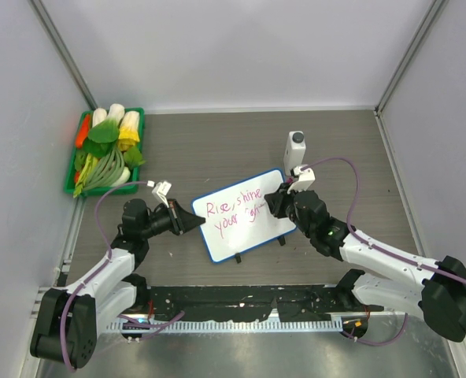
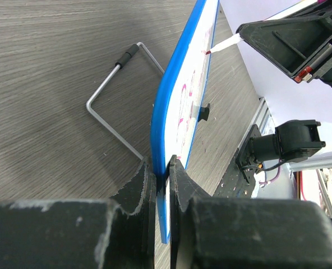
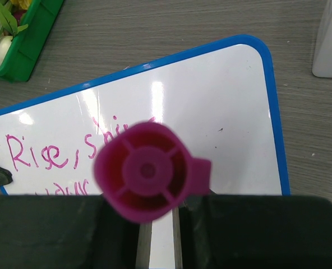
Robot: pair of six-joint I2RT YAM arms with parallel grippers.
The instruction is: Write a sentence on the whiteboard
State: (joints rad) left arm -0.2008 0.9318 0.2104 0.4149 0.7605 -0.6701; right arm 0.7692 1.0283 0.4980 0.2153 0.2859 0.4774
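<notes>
The whiteboard [image 1: 245, 228] with a thin blue rim stands tilted on the table centre. The sentence [image 1: 234, 209], in pink marker, runs over two lines and starts "Rise, shine". My left gripper [image 1: 192, 222] is shut on the board's left edge; in the left wrist view the blue rim [image 2: 167, 117] sits pinched between the fingers of the left gripper [image 2: 161, 168]. My right gripper [image 1: 279, 201] is shut on a marker, whose magenta end cap [image 3: 146, 171] fills the right wrist view and hides part of the sentence [image 3: 42, 151]. The marker's tip [image 2: 222, 44] touches the board face.
A white bottle [image 1: 295, 150] with a grey cap stands just behind the board's far right corner. A green tray [image 1: 74, 169] of toy vegetables sits at the far left. A bent wire stand [image 2: 107, 92] lies on the table behind the board.
</notes>
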